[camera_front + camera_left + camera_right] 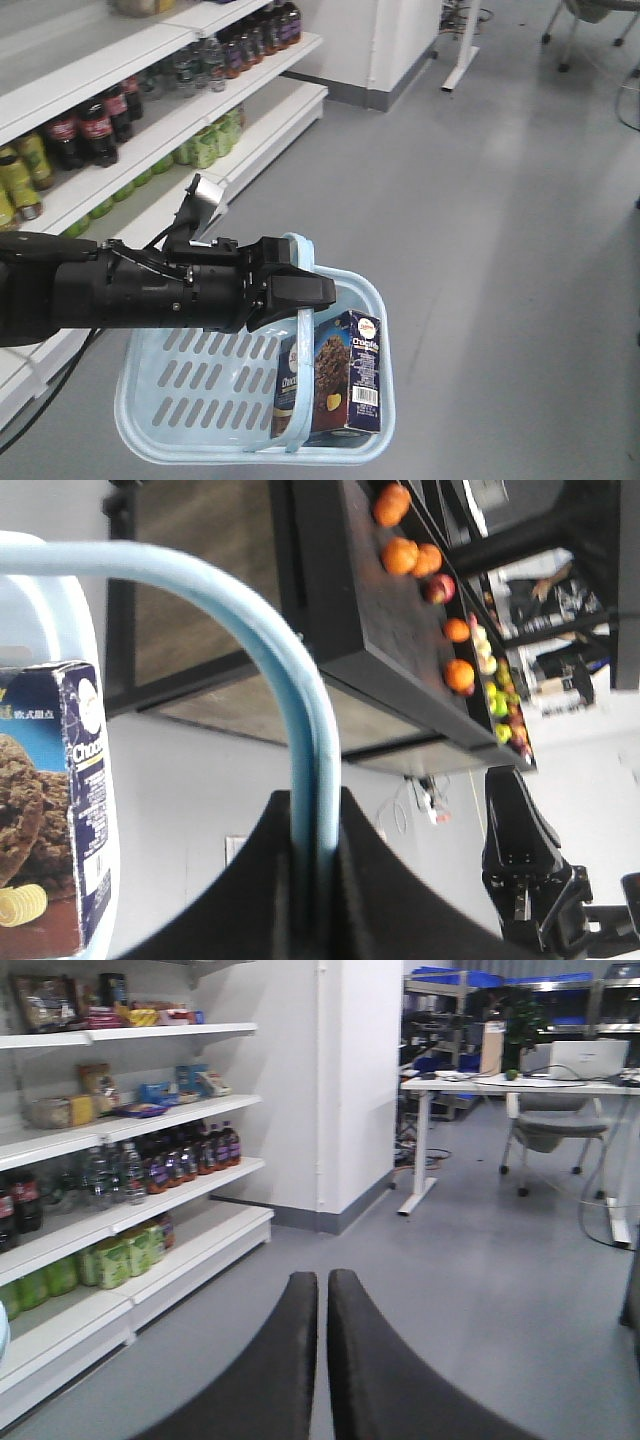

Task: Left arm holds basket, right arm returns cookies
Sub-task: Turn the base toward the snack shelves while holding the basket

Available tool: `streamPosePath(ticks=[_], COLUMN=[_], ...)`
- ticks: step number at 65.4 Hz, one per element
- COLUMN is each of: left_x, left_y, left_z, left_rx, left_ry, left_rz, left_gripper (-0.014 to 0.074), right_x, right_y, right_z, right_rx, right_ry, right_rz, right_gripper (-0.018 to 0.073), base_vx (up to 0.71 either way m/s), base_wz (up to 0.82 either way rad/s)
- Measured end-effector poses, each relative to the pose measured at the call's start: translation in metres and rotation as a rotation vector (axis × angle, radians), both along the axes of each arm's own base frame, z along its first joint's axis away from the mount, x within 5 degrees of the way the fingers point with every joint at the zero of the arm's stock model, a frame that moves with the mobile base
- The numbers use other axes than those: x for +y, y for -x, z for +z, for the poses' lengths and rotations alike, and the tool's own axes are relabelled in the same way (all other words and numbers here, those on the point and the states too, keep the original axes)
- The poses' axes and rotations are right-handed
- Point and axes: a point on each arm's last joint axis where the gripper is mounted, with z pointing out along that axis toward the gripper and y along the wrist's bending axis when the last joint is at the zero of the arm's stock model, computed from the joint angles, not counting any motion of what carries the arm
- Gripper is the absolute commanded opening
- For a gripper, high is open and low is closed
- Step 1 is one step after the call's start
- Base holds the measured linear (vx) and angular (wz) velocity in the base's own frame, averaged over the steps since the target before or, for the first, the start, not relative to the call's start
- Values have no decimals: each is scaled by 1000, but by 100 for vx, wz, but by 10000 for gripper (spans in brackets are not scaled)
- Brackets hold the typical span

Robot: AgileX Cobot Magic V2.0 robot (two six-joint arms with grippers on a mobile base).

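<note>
Cookies box (335,385) stands upright in the basket (170,390), at the end away from the shelves. Left gripper (303,290) pinches the basket's hoop handle (301,340); basket hangs off the floor. Right gripper (322,1282): fingers pressed together, holding nothing. Beyond: shelves (150,112) stocked with drink bottles (95,125).
</note>
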Motion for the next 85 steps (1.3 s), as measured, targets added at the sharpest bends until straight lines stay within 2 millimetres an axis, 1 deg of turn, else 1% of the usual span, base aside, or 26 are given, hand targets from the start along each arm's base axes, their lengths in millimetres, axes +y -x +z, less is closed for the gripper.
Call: streamPosePath(ticks=[23, 41, 53, 85], left_x=[0, -1, -1, 0], left_y=[0, 1, 1, 1], left_z=[0, 0, 0, 0], left_rx=[0, 1, 1, 1], left_ry=[0, 4, 4, 3], left_rz=[-1, -8, -8, -7], left_gripper=[-3, -3, -3, -3], right_x=[0, 0, 0, 0], right_y=[0, 0, 0, 0], right_z=[0, 0, 0, 0], right_rx=[0, 0, 0, 0], right_ry=[0, 0, 0, 0], right_rz=[0, 0, 0, 0], right_gripper=[-6, -6, -6, -6], base_vx=[19, 20, 30, 40], base_wz=[-68, -43, -17, 4])
